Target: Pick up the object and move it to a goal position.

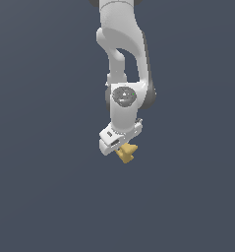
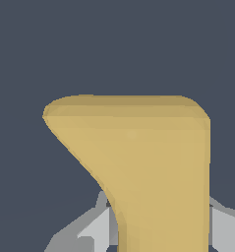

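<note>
In the exterior view the white arm is reaching down from the top edge of a flat, featureless dark grey ground, and its gripper [image 1: 123, 145] is tilting toward the exterior view's left while the object [image 1: 126, 153] is hanging just beneath it, touching the fingers and clear of anything else; no goal marker is showing. In the wrist view the object [image 2: 138, 162] is filling about a third of the picture, its wide rounded end pointing away from the camera and its narrower stem running back between the grey fingers [image 2: 92, 231], which are closing on that stem from both sides. It is looking like a rigid, matte, light piece that should not deform, though the curved flank could be letting it pivot in the grasp, so pinching the straighter stem seems the safer hold.
</note>
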Robot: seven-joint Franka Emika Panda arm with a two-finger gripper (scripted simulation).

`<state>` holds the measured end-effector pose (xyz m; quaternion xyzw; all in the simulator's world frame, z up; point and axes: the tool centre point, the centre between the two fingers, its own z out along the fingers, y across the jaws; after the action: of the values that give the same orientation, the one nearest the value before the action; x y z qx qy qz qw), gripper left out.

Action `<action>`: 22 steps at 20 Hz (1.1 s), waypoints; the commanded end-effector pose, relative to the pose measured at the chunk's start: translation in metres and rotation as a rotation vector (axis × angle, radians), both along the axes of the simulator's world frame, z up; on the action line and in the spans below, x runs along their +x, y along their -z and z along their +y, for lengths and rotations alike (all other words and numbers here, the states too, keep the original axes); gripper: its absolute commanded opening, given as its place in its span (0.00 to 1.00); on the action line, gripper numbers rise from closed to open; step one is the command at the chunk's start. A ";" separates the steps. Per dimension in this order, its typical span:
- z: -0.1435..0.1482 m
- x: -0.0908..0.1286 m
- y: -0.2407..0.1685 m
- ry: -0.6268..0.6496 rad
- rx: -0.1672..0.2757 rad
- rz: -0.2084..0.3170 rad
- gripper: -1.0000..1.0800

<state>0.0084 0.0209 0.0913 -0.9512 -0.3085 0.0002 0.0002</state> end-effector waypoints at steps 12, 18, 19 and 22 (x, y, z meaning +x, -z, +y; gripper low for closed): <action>-0.002 -0.005 -0.015 0.000 0.000 -0.001 0.00; -0.005 -0.016 -0.046 0.000 0.000 0.000 0.00; -0.006 -0.019 -0.053 0.000 0.000 0.000 0.00; -0.009 -0.027 -0.078 0.000 0.000 0.000 0.00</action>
<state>-0.0146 0.0137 0.1562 -0.9512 -0.3087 0.0009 0.0002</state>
